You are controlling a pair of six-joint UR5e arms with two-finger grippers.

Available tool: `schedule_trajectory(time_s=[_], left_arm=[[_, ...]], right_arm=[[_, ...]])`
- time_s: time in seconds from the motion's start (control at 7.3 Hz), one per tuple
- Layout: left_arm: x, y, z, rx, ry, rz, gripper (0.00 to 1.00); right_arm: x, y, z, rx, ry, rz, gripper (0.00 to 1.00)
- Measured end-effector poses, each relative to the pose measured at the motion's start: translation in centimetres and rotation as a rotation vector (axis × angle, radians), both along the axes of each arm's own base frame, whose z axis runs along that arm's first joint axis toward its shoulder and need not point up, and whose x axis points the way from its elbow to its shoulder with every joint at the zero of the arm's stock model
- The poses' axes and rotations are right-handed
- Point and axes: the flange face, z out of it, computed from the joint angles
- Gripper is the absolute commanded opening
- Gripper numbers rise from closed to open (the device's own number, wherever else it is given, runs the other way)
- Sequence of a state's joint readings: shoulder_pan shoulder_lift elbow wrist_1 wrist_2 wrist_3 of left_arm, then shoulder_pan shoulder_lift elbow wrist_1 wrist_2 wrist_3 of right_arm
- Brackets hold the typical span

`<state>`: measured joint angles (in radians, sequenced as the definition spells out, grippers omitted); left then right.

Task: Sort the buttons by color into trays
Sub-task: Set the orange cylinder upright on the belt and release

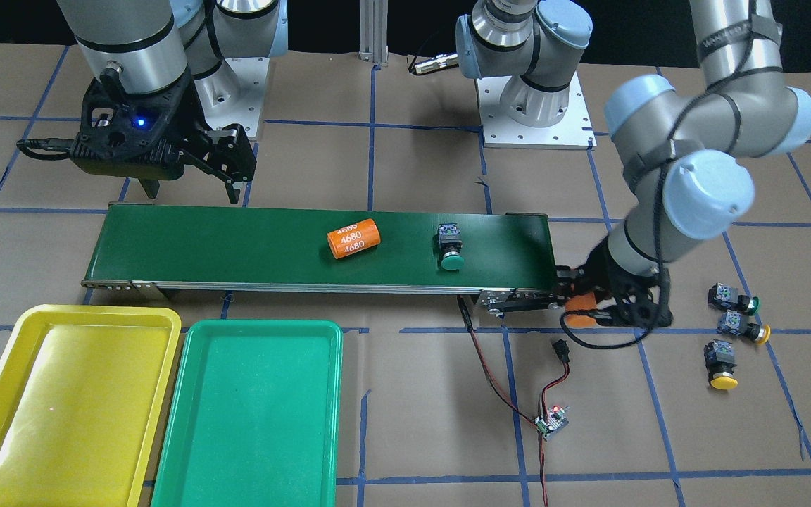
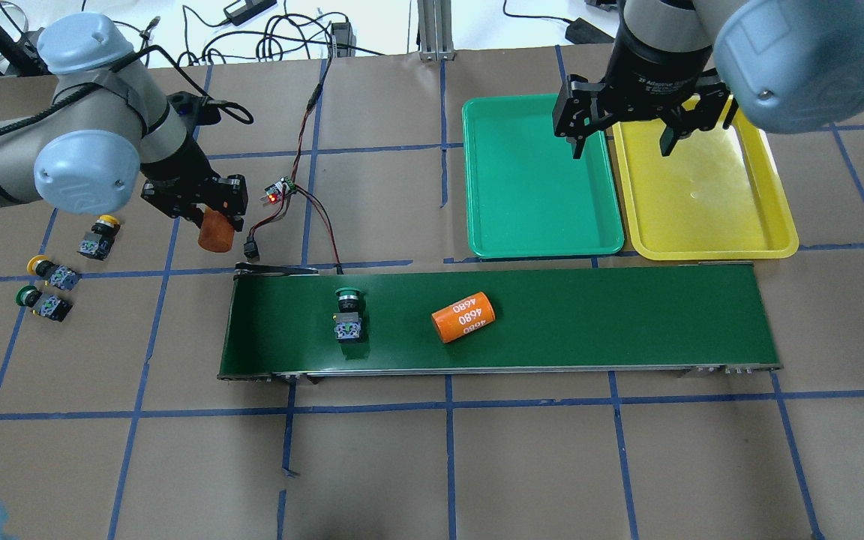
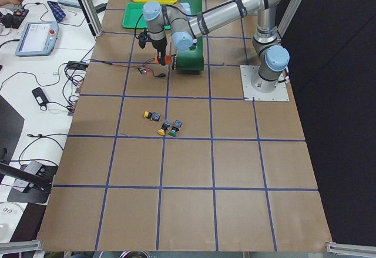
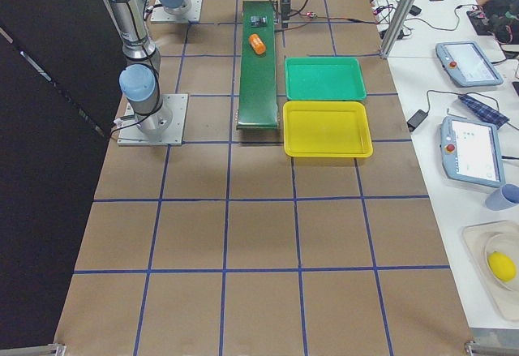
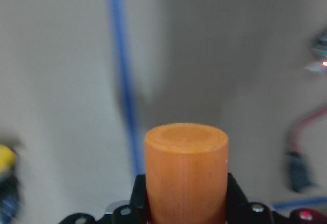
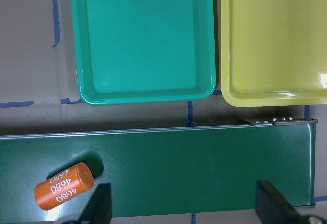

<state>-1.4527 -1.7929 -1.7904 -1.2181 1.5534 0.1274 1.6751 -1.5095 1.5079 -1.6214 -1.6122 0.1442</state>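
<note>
Overhead exterior: grips orange cylinder (image 2: pixel 215 235) in left claw (image 2: pixel 216 223), probably for belt (image 2: pixel 589 315) feeding; hangs right claw (image 2: pixel 619 147) agape near trays (image 2: pixel 544 247), awaiting green button (image 2: pixel 347 309).

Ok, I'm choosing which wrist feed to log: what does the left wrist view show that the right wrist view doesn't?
Only left wrist: the left gripper shut on an orange cylinder, plus a blurred yellow button at the edge. Only right wrist: the green tray, the yellow tray and the conveyor belt carrying a second cylinder marked 4680. Both: brown table with blue tape.
</note>
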Motion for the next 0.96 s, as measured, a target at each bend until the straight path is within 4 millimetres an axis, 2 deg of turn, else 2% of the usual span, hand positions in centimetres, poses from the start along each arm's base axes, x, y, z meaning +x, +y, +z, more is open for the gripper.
schedule_trajectory(time_s=[0.14,0.27,0.41,0.68,0.82,0.96], left_arm=[[-2.9,3.6,0.0,0.014,-0.003,0.019,0.15],[-4.7,6.3,-0.6,0.030,-0.008,0.030,0.46],[-5.9,7.8,-1.7,0.048,-0.012,0.030,0.99],[-7.1,8.6,-3.7,0.048,-0.016,0.031,1.00],[-7.0,8.6,-3.8,0.037,-0.020,0.028,1.00],[-6.3,8.1,-2.7,0.005,-0.030,0.022,1.00]], right_arm=[[0.0,0.0,0.0,0.000,0.000,0.000,1.00],[0.0,0.0,0.0,0.000,0.000,0.000,1.00],[0.0,0.0,0.0,0.000,0.000,0.000,1.00],[0.0,0.0,0.0,0.000,0.000,0.000,1.00],[0.0,0.0,0.0,0.000,0.000,0.000,1.00],[0.0,0.0,0.0,0.000,0.000,0.000,1.00]])
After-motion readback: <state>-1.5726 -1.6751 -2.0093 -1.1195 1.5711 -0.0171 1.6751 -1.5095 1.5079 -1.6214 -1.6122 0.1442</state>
